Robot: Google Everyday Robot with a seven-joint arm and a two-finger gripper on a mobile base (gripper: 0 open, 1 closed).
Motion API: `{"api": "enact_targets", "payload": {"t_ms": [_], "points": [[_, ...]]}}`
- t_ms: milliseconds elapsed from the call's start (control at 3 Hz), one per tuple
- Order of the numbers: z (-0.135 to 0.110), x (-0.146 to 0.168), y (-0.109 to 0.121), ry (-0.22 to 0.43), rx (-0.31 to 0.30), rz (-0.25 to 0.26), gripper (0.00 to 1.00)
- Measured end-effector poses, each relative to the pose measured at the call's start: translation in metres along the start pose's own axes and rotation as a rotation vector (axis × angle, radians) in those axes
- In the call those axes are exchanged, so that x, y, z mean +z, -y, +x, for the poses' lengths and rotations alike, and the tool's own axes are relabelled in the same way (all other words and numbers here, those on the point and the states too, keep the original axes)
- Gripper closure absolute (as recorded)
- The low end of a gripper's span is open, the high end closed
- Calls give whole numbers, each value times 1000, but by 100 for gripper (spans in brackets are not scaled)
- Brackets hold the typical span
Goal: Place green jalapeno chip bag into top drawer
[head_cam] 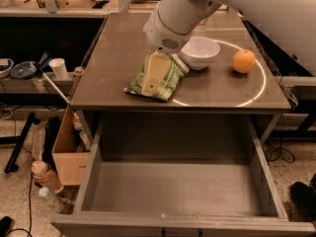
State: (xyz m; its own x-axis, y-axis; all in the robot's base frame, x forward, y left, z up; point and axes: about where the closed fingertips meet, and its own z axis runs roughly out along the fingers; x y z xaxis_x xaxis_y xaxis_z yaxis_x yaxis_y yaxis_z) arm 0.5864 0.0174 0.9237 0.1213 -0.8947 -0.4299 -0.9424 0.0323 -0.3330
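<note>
The green jalapeno chip bag point(165, 78) lies flat on the tabletop near its front edge, left of the white bowl. My gripper point(152, 78) comes down from the white arm and hovers over the bag's middle, covering part of it. The top drawer point(177, 186) is pulled wide open below the tabletop's front edge, showing a bare grey bottom with nothing in it.
A white bowl point(200, 51) stands just right of the bag, and an orange point(244, 61) further right. A brown cardboard box point(69, 147) and bottles point(44, 177) sit on the floor at the left of the drawer. A side shelf at left holds a cup point(59, 68).
</note>
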Motion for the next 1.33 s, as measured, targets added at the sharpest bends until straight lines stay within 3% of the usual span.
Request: {"api": "enact_targets", "payload": {"t_ms": [667, 1333], "points": [[21, 4, -3, -53, -8, 23, 0], [46, 46, -1, -93, -3, -5, 0]]}}
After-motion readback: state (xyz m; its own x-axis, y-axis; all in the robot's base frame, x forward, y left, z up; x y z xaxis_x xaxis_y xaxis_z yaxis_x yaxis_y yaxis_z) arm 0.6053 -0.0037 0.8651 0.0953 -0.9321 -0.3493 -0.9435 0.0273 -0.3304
